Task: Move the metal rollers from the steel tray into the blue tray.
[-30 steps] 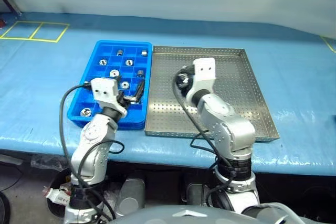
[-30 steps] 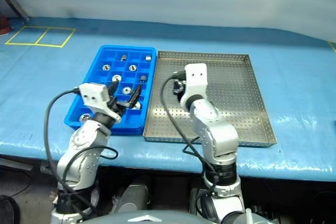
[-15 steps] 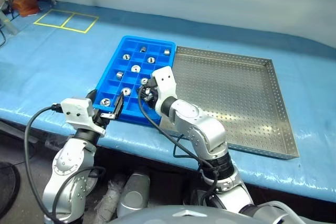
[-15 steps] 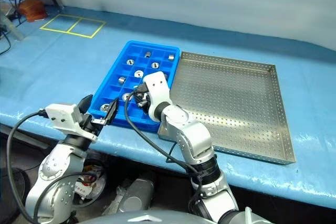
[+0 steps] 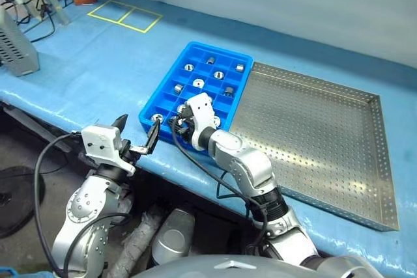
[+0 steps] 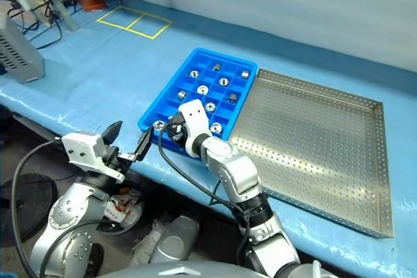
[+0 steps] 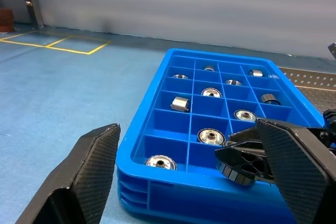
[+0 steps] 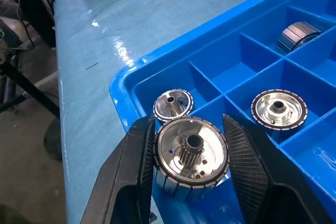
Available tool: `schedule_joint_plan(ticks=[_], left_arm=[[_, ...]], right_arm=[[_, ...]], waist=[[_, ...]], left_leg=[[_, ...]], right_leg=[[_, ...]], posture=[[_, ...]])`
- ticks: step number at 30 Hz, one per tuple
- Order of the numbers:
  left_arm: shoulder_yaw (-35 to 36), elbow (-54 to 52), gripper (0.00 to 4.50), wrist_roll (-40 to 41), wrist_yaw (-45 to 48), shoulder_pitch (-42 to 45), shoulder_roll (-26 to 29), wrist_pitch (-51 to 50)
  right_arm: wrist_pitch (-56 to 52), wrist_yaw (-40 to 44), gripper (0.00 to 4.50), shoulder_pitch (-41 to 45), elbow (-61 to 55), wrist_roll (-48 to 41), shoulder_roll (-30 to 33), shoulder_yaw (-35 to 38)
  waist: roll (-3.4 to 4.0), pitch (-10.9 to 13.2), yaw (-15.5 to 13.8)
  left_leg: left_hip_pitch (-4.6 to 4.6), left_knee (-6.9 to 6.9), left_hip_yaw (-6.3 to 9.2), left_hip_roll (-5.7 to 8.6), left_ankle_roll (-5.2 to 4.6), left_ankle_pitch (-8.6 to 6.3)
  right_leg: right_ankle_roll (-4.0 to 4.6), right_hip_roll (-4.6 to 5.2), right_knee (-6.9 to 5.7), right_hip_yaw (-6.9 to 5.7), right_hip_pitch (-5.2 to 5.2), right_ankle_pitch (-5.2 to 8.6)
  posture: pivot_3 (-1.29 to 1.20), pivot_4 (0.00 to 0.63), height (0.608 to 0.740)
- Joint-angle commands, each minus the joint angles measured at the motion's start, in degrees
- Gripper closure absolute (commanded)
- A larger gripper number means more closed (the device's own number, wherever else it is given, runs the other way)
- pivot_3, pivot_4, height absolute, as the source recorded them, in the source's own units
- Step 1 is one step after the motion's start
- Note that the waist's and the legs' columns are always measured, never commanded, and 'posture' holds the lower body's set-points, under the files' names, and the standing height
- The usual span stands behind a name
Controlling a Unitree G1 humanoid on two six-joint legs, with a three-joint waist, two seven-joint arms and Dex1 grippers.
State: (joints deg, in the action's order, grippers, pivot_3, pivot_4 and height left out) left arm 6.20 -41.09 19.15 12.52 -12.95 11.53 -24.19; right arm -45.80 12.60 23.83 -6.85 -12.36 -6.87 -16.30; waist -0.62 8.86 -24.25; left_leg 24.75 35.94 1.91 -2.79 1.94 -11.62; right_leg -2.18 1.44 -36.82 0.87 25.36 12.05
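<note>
The blue tray (image 5: 171, 99) lies on the table left of the steel tray (image 5: 313, 135), whose perforated floor is bare. Several metal rollers (image 5: 199, 84) sit one to a compartment in the blue tray. My right gripper (image 5: 177, 127) hangs over the blue tray's near-left corner, shut on one metal roller (image 8: 190, 156) whose toothed hub faces the wrist camera. Just beyond it another roller (image 8: 173, 103) rests in the corner compartment. My left gripper (image 5: 138, 128) stands open in front of that corner, off the table's front edge, with nothing between its fingers (image 7: 79, 182).
A blue cover lies over the table. A grey box (image 5: 16, 47) with cables stands at the far left. Yellow tape squares (image 5: 127, 16) mark the back left. The table's front edge (image 5: 78, 131) runs just ahead of my left gripper.
The camera has swung left. My right gripper carried the roller left from over the steel tray to the blue tray's near-left corner. My left gripper drew back off the tray.
</note>
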Motion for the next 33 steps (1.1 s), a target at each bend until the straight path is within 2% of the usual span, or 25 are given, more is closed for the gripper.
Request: schedule_joint_plan(ticks=[1,10,19,27,28,33], left_arm=[[-1.0,-0.7,0.0,0.8,0.9,2.0,0.3,1.2],[-3.3,1.8,0.0,0.0,3.7,5.7,2.0,1.1],[-5.1,3.0,0.0,-0.4,4.8,7.2,2.6,2.0],[-5.1,3.5,0.0,-0.2,5.3,7.4,2.6,2.1],[-5.1,3.6,0.0,-0.1,5.4,7.6,2.6,2.0],[-5.0,4.3,0.0,0.1,6.4,8.6,3.0,2.3]], right_arm=[[-2.8,0.1,2.86,-1.0,-3.0,-1.3,0.5,1.1],[-5.3,-0.3,2.86,-2.5,-9.2,-1.8,3.6,3.3],[-2.4,-1.0,2.86,-5.1,-4.2,-0.3,4.8,3.6],[-3.3,0.1,0.17,-6.3,-8.5,-1.8,5.1,3.5],[-3.5,0.1,0.04,-6.4,-9.7,-1.8,5.7,3.7],[-4.6,3.9,0.04,-6.8,-18.8,-6.1,9.6,6.1]], waist=[[0.0,0.0,-0.5],[-0.01,0.0,-0.4],[-0.02,0.0,0.8],[-0.04,0.0,1.4],[-0.04,0.0,1.3],[-0.03,0.0,1.4]], left_leg=[[0.02,0.0,-0.01,0.0,0.01,-0.01],[0.27,0.03,-0.04,-0.02,0.04,-0.01],[0.25,0.05,-0.04,-0.05,0.05,-0.01],[0.07,0.07,-0.04,-0.05,0.05,-0.01],[0.07,0.07,-0.04,-0.06,0.05,-0.01],[0.17,0.12,-0.03,-0.05,0.05,-0.01]], right_leg=[[0.0,0.0,0.0,0.0,0.02,0.0],[-0.02,-0.02,-0.03,-0.01,-0.01,0.0],[-0.03,-0.05,-0.03,-0.01,-0.08,-0.02],[0.0,-0.04,0.0,-0.01,-0.27,0.0],[0.0,-0.04,0.0,-0.02,-0.27,0.0],[-0.02,-0.04,0.0,-0.02,-0.24,-0.01]], posture=[[0.52,0.15,0.74],[0.46,0.15,0.74],[0.44,0.15,0.74],[0.44,0.15,0.74],[0.44,0.15,0.74],[0.42,0.15,0.74]])
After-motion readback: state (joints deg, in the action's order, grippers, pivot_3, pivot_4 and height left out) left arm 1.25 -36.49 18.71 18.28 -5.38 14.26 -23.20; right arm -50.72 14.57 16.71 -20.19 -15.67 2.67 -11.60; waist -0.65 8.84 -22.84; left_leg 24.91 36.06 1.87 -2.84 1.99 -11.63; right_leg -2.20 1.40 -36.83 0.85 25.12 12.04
